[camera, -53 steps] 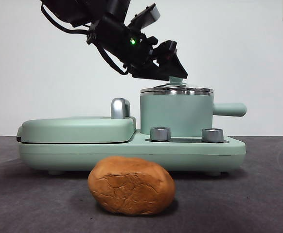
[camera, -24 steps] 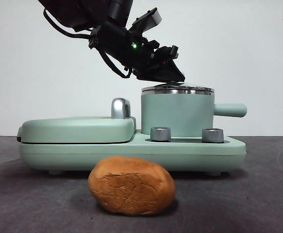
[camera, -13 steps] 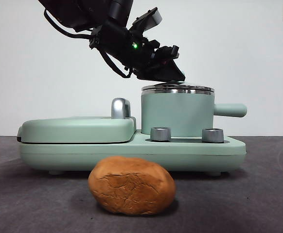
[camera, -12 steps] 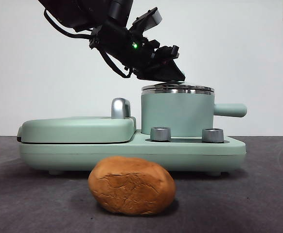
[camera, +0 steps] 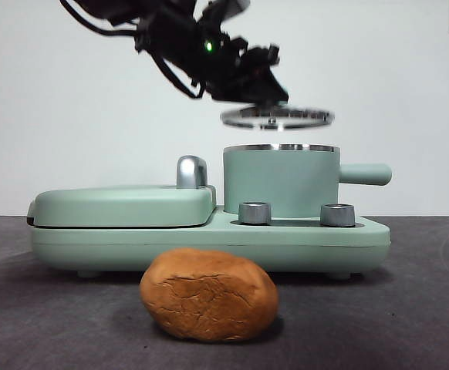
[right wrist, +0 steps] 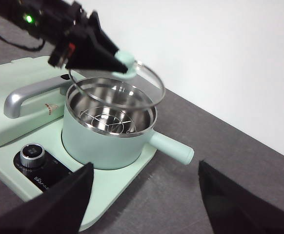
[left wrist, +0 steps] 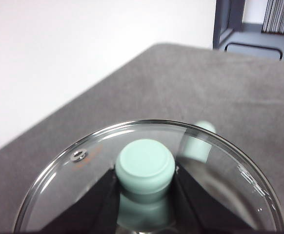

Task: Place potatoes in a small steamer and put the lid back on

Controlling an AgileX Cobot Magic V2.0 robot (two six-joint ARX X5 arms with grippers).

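My left gripper (camera: 267,92) is shut on the green knob (left wrist: 145,165) of the glass lid (camera: 277,117) and holds the lid level a little above the small steamer (camera: 280,181). The lid also shows in the right wrist view (right wrist: 132,83) over the open steamer (right wrist: 108,134), with a steel rack inside. The potato (camera: 207,294) lies on the table in front of the appliance. My right gripper (right wrist: 144,195) is open and empty, in the air near the steamer's handle side.
The steamer stands on a mint-green appliance base (camera: 209,239) with two steel dials (camera: 254,213). A flat hinged grill plate (camera: 120,206) with a steel handle (camera: 190,171) sits to its left. The steamer's side handle (camera: 363,174) points right.
My left gripper has lifted the lid off the steamer; it now hangs a little above the rim. The potato has not moved.
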